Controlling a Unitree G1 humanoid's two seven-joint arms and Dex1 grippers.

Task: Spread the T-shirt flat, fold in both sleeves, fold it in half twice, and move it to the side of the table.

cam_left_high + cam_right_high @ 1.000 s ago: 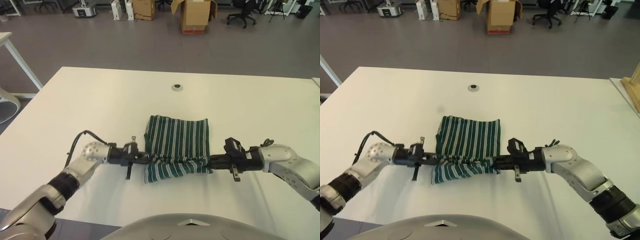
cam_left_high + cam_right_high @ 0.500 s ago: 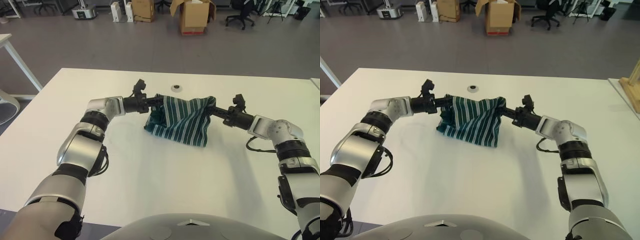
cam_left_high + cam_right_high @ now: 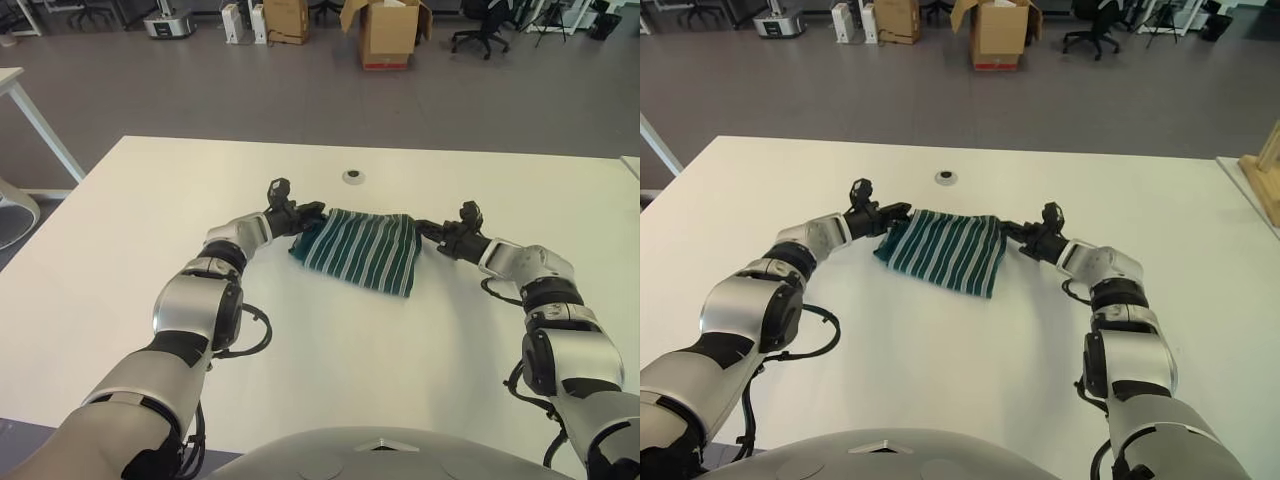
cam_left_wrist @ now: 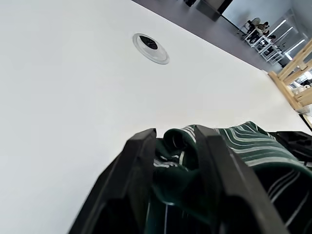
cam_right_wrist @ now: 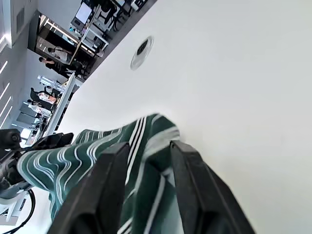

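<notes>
Left eye view: one green-and-white striped T-shirt (image 3: 362,250), folded into a compact rectangle, is laid flat near the middle of the white worktop (image 3: 140,210). Its far left corner is pinched by the left jaws, and in the left wrist view cloth is seen bunched between both fingers (image 4: 131,170). Its far right corner is pinched by the right jaws, with striped cloth clamped between the fingers (image 5: 109,180). One round grommet (image 3: 354,176) is set into the worktop, near the shirt's far edge but apart from it.

Flat grommet (image 3: 354,176) beyond T-shirt (image 3: 362,250), apart
</notes>
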